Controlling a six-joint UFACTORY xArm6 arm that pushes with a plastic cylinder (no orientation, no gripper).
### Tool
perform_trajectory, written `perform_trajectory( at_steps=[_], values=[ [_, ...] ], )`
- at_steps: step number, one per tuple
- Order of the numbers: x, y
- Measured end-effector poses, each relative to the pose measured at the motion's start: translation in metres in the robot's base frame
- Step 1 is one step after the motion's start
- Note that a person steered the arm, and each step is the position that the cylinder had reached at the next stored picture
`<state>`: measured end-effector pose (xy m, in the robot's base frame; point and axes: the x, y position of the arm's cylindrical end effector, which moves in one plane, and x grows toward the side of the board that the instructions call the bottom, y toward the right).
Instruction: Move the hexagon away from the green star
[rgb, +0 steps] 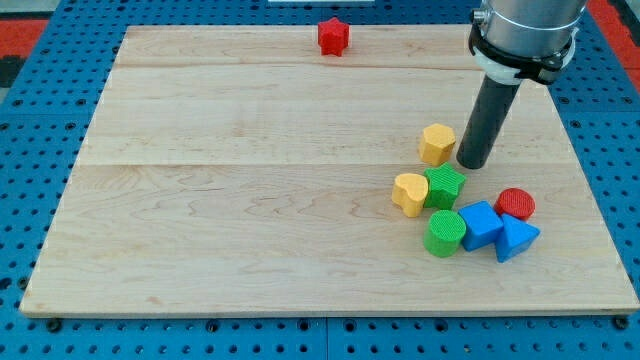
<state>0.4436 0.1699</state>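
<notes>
The yellow hexagon (436, 143) lies on the wooden board at the view's right, just above and slightly left of the green star (444, 187), with a small gap between them. My tip (472, 163) stands right beside the hexagon's right edge, above the star's upper right. A yellow heart (409, 193) touches the star's left side.
A green cylinder (445, 233), a blue block (481, 224), a blue triangle (516, 238) and a red cylinder (515, 204) cluster below and right of the star. A red star-like block (333, 37) sits near the board's top edge. The board's right edge (590, 170) is close.
</notes>
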Motion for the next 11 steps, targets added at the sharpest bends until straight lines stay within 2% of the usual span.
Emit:
perform_trajectory(
  at_steps=[4,6,7,9,10,11],
  values=[
    [0.002,0.030],
    [0.002,-0.026],
    [-0.027,-0.037],
    [-0.133,-0.091],
    [-0.144,-0.100],
    [-0.134,-0.111]
  ],
)
